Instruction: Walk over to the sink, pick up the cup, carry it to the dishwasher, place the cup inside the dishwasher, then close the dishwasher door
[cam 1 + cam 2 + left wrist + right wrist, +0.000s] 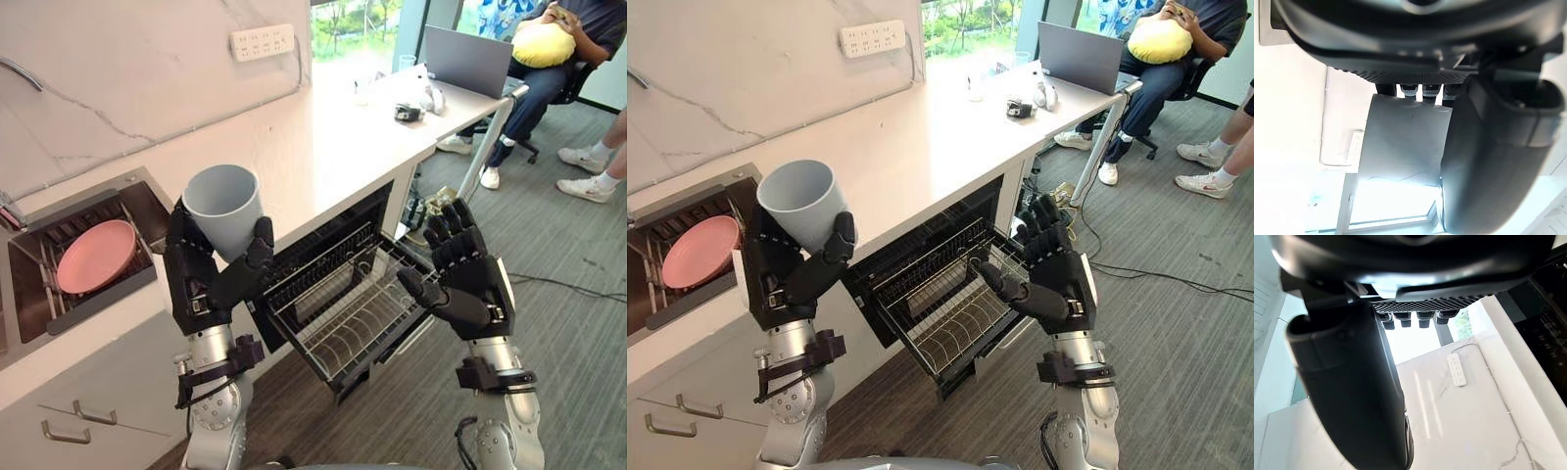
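My left hand (201, 279) is shut on a grey cup (224, 208), holding it upright above the counter's front edge, to the left of the dishwasher. The left wrist view shows the cup (1403, 139) pinned between the fingers and the thumb. The dishwasher (333, 245) under the counter is open, and its wire rack (343, 313) is pulled out with nothing in it. My right hand (465, 274) hangs open over the rack's right side, fingers straight and holding nothing.
A sink (39, 294) at the left holds a pink plate (96, 256). The white counter (323, 137) carries a laptop (468, 61) and small items at its far end. People sit at the far right (549, 49). A power strip (262, 41) is on the wall.
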Controlling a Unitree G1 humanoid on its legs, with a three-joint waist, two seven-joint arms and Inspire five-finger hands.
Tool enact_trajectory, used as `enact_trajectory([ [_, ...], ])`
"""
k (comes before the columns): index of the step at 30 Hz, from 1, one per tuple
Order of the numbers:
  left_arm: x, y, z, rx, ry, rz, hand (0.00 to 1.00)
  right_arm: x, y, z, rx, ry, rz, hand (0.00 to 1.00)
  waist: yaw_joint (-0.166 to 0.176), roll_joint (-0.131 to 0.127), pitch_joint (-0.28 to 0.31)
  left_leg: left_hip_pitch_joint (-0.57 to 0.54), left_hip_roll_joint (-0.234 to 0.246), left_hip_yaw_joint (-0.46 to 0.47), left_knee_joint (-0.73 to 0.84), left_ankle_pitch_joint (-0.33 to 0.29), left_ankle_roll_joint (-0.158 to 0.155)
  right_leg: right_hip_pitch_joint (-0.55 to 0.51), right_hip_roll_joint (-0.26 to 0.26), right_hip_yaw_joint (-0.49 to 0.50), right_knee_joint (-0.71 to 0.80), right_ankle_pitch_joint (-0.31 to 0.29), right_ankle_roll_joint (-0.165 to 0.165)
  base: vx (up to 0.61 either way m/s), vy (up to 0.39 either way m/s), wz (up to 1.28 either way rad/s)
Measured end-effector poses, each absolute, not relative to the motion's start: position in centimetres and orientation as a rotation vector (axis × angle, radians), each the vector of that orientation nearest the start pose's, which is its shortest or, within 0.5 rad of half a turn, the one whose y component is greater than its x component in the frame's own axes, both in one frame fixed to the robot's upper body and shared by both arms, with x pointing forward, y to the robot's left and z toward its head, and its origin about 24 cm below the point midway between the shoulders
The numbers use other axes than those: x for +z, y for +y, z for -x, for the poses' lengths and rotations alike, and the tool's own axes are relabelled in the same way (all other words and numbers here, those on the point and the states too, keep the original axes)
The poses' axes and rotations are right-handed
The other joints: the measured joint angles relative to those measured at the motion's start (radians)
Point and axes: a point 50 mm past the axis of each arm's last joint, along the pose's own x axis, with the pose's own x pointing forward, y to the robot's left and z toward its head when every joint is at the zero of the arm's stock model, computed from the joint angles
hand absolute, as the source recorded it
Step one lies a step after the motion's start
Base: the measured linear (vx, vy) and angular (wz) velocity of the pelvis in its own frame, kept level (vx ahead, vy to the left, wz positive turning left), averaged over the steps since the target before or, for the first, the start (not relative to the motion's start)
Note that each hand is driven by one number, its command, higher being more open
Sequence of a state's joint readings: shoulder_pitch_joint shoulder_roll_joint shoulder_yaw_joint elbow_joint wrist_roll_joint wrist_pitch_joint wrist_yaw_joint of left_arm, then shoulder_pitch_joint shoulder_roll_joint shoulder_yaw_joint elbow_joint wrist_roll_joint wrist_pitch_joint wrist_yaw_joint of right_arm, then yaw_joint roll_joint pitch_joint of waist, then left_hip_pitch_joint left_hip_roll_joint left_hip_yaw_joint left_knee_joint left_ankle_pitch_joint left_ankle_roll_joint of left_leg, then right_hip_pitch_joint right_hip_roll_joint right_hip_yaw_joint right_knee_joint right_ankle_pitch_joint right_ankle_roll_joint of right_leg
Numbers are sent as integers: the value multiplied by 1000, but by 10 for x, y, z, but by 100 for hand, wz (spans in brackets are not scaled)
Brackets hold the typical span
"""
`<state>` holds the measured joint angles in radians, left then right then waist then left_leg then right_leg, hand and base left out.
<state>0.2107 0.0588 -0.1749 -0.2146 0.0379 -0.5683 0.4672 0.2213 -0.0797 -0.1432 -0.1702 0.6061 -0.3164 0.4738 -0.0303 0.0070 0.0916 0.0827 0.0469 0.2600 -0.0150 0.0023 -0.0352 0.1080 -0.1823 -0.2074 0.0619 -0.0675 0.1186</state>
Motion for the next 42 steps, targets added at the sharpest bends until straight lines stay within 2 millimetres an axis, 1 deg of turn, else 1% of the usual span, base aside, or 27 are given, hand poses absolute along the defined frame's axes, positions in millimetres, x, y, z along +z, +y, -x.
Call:
enact_trajectory([
  [2, 94, 146, -195, 311, -568, 71, 0, 84, -193, -199, 242, -476, -380, 100, -11, 0, -7, 8, 1, 2, -23, 13, -2, 0, 5, 1, -9, 5, 0, -7, -21, -5],
  [5, 89, 139, -203, 294, -548, 34, 0, 97, -179, -202, 327, -535, -404, 100, -12, 0, -18, 20, 4, 16, -50, 26, -4, 0, 13, 12, -21, 17, -1, -16, -1, -11],
  [8, 84, 133, -207, 268, -519, 18, 0, 105, -167, -203, 396, -561, -417, 100, -12, -3, -32, 25, 3, 28, -64, 32, -2, 0, 20, 19, -37, 29, -1, -31, 6, -11],
  [9, 82, 130, -208, 256, -518, -18, 0, 108, -163, -204, 416, -572, -424, 100, -12, -4, -34, 28, 2, 29, -71, 36, 0, 0, 20, 20, -39, 33, -1, -30, 10, -6],
  [14, 84, 120, -208, 220, -549, -107, 0, 114, -147, -212, 501, -565, -452, 100, -13, -4, -34, 30, 2, 41, -76, 39, 2, -3, 21, 34, -45, 45, -2, -41, 10, -7],
  [16, 85, 116, -209, 206, -561, -117, 0, 115, -142, -213, 520, -562, -460, 100, -13, -4, -35, 30, 2, 43, -77, 41, 3, -5, 22, 36, -46, 46, -2, -41, 5, -4],
  [17, 87, 113, -210, 193, -576, -129, 0, 117, -136, -214, 546, -551, -469, 100, -13, -4, -35, 30, 3, 45, -77, 43, 2, -6, 23, 38, -46, 49, -3, -32, 2, -5],
  [20, 91, 104, -212, 151, -606, -146, 0, 120, -126, -218, 577, -541, -487, 100, -14, -5, -39, 29, 4, 48, -77, 49, 2, -9, 25, 41, -50, 55, -4, -21, 0, -3],
  [25, 93, 93, -210, 101, -649, -210, 0, 117, -117, -220, 591, -488, -468, 100, -14, -6, -69, 18, 4, 50, -77, 55, 4, -19, 27, 44, -58, 65, -6, 0, 0, 0],
  [32, 93, 91, -208, 86, -677, -243, 0, 118, -115, -223, 572, -464, -447, 100, -15, -7, -70, 18, 5, 50, -78, 66, 8, -21, 28, 44, -62, 77, -7, -49, 8, 0],
  [36, 94, 86, -205, 45, -700, -236, 0, 118, -116, -224, 541, -454, -439, 100, -14, -8, -72, 13, 5, 50, -79, 70, 5, -27, 28, 45, -66, 79, -11, -50, 14, 0],
  [37, 94, 84, -204, 34, -706, -232, 0, 117, -117, -225, 531, -449, -438, 0, -14, -9, -73, 12, 5, 50, -79, 72, 6, -27, 29, 44, -68, 80, -12, 0, 0, 0],
  [42, 95, 78, -201, -2, -724, -240, 0, 111, -118, -227, 491, -397, -436, 0, -13, -12, -96, 0, 7, 48, -79, 80, 8, -32, 32, 42, -78, 91, -10, 0, 0, 0],
])
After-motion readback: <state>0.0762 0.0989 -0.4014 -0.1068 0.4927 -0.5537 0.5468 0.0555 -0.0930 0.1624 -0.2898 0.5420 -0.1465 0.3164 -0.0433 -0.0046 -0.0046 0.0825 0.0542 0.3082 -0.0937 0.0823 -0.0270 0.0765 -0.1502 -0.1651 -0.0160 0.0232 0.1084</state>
